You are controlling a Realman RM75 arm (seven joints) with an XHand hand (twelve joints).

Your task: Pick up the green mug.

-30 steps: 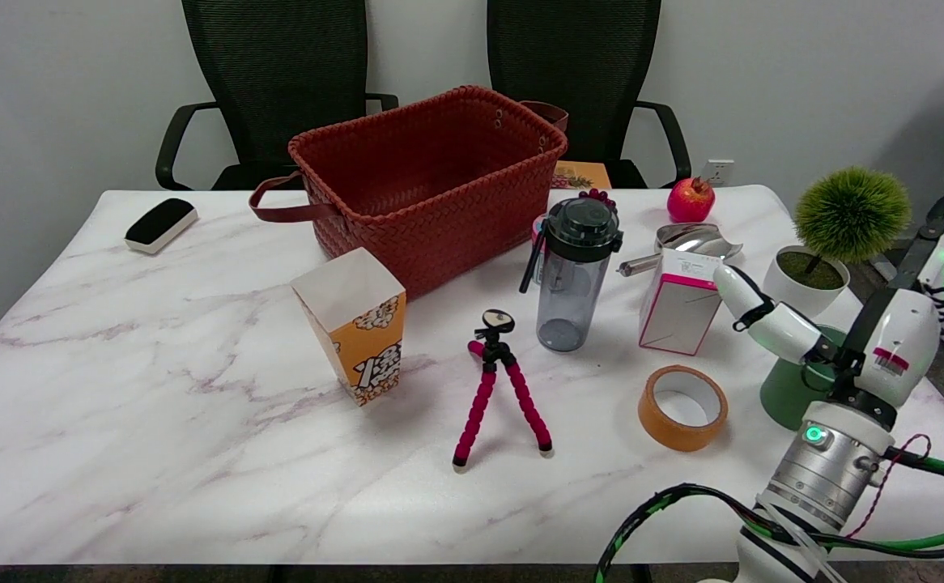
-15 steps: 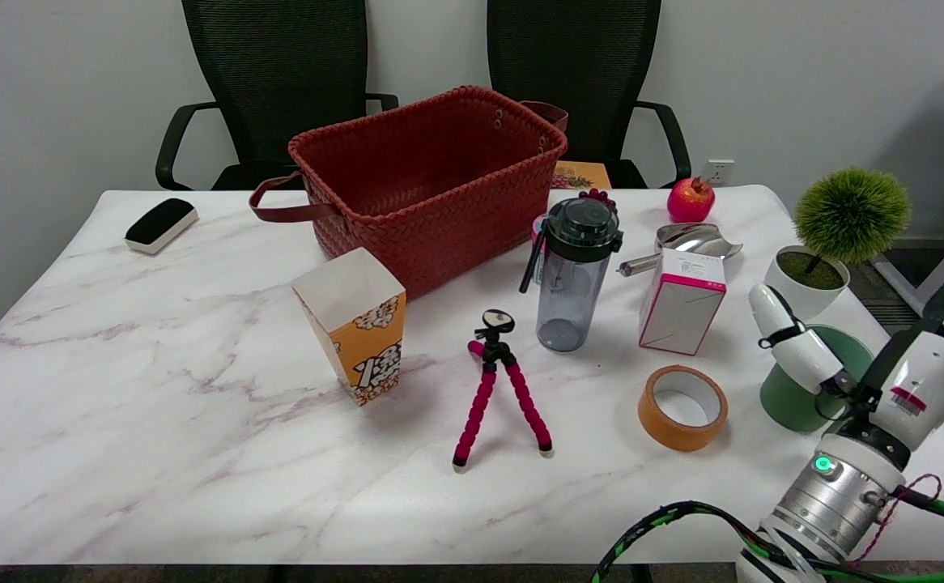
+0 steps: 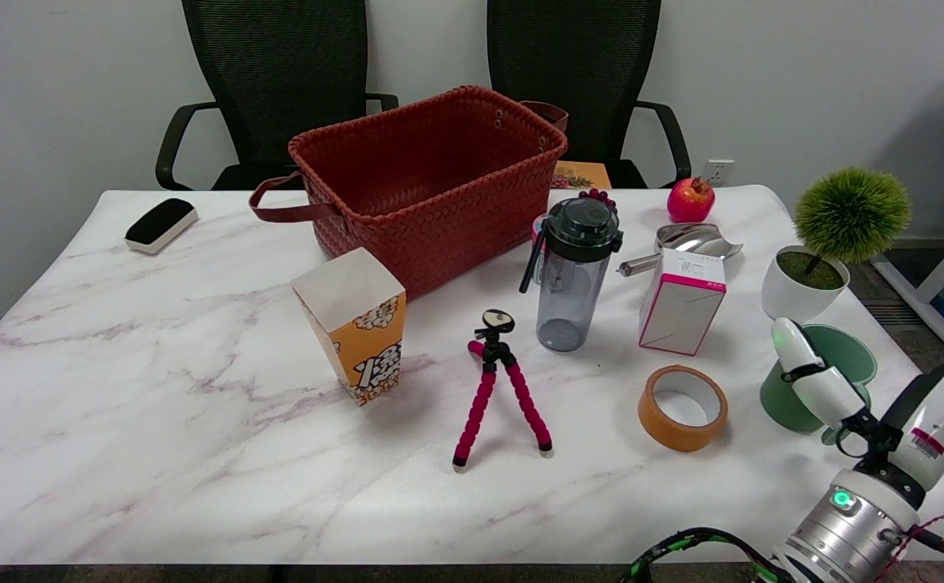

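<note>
The green mug (image 3: 784, 401) stands upright near the table's right edge, just in front of a white plant pot. My right hand (image 3: 869, 413) reaches in from the lower right, close beside the mug on its near right. One white finger (image 3: 808, 374) stretches up across the front of the mug's rim, and I cannot tell if it touches. The hand holds nothing. Its other fingers run off the picture's right edge. The wrist with a green light (image 3: 844, 498) sits below it.
An orange tape roll (image 3: 682, 407) lies left of the mug, a pink-and-white box (image 3: 680, 301) behind that. The potted green ball plant (image 3: 808, 287) stands right behind the mug. Further left are a dark bottle (image 3: 573, 275), a pink tripod (image 3: 500, 389), a popcorn box (image 3: 355, 336) and a red basket (image 3: 431, 178).
My right hand has drawn back down and to the right, from above the mug to its near right side. The mug and the other things have not moved.
</note>
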